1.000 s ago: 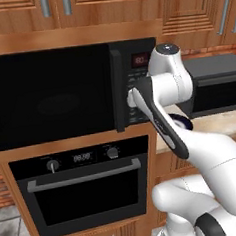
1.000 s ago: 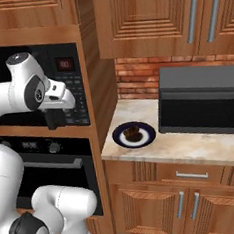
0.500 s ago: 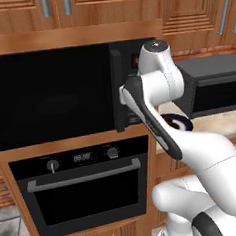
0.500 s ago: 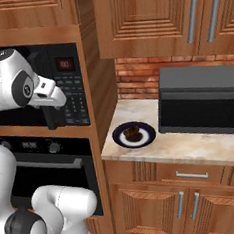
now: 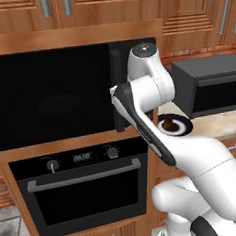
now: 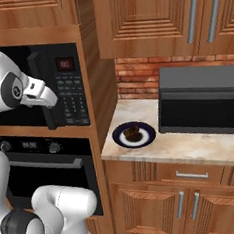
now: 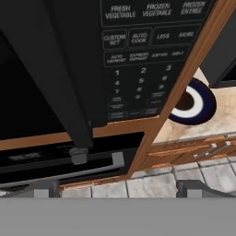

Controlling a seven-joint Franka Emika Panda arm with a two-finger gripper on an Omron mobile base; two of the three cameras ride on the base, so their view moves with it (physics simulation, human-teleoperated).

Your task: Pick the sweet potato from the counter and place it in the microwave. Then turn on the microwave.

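A white robot arm holds its claw [image 6: 50,126] open and empty at the microwave [image 6: 41,85], close to the vertical door handle beside the keypad, probably to pull the door open first. The microwave door looks closed. The sweet potato [image 6: 133,134] lies on a blue-rimmed plate [image 6: 120,140] on the counter [image 6: 192,147], to the right of the microwave and well apart from the claw, not yet picked up
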